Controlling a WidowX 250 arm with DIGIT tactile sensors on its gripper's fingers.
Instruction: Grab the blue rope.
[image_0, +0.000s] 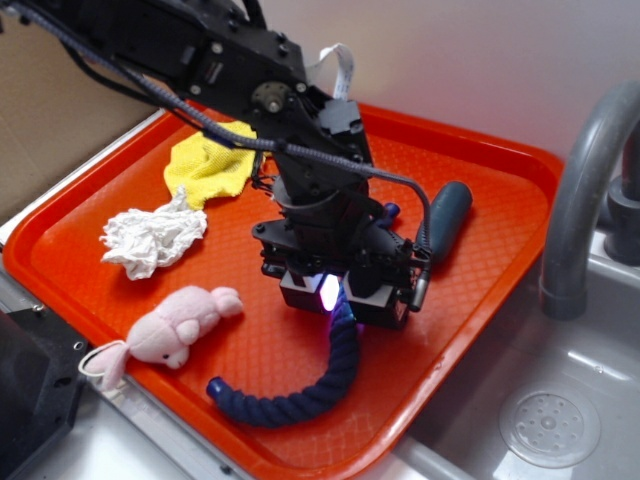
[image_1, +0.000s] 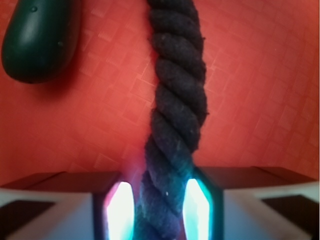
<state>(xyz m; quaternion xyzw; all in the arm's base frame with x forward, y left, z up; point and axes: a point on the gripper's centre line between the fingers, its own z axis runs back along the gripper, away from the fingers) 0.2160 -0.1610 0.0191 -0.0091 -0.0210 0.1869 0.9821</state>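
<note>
**Tool astride the rope, lift not yet shown**

The tool (image_0: 341, 297) sits low over the orange tray (image_0: 500, 215), just right of the frame's centre in the exterior view, with the blue rope (image_0: 310, 385) running between its two glowing pads (image_1: 119, 209). In the wrist view the pads sit right at the cord's flanks at the bottom centre of the frame, so the tool looks clamped on the rope, or very nearly so. The reach and alignment appear done; what is left, by my judgement, is confirming the squeeze and raising the rope, since its free length lies flat on the tray.

The rope is a thick, navy, twisted cord, fuzzy in texture. It curves from under the tool down toward the lower left of the exterior frame, ending in a brighter blue cap near the tray's front rim.
</note>
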